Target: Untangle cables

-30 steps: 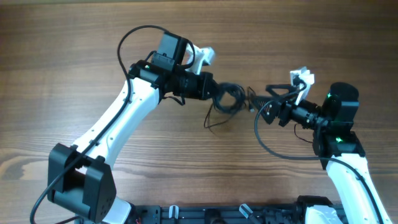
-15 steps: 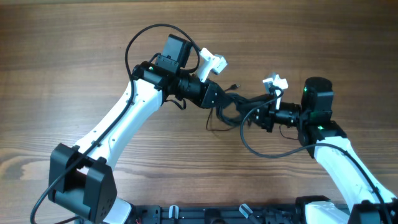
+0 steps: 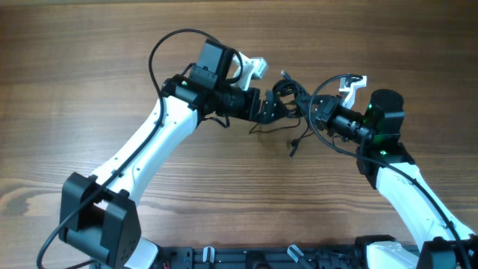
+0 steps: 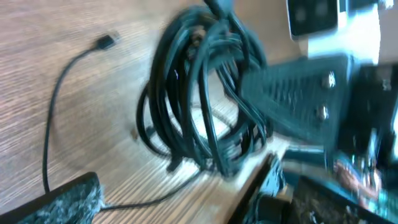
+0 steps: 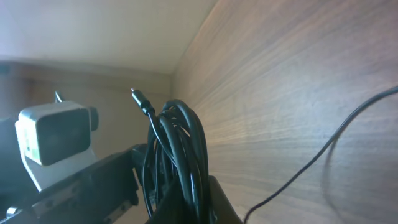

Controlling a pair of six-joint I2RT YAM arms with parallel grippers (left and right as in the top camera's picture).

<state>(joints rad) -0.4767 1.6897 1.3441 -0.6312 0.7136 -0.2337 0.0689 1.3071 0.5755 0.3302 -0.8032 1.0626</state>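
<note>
Wood-grain brown tabletop [image 3: 89, 60], with the thin black cables [image 3: 287, 93] wound in a tight oval coil near the middle of it, between the two grippers. The white-and-black right gripper [image 3: 314, 112] is clamped on the coil's right side, jaws together on the strands; the right wrist view shows the cables [image 5: 181, 149] rising straight out of its tips. The white-and-black left gripper [image 3: 273, 110] sits just beside the coil's left side with jaws spread wide, gripping nothing. In the left wrist view the coil [image 4: 199, 106] stands on edge, long axis running top to bottom of the picture, the dark right finger [image 4: 298, 99] pressed into its side. One short metal-tipped plug end [image 3: 284, 75] sticks out of the coil pointing toward the far edge. One loose tail [image 3: 299, 134] trails from the coil toward the near edge, hanging above the wood and ending in a small plug [image 3: 293, 152]. Cannot tell whether the coil's lower edge touches the tabletop.
</note>
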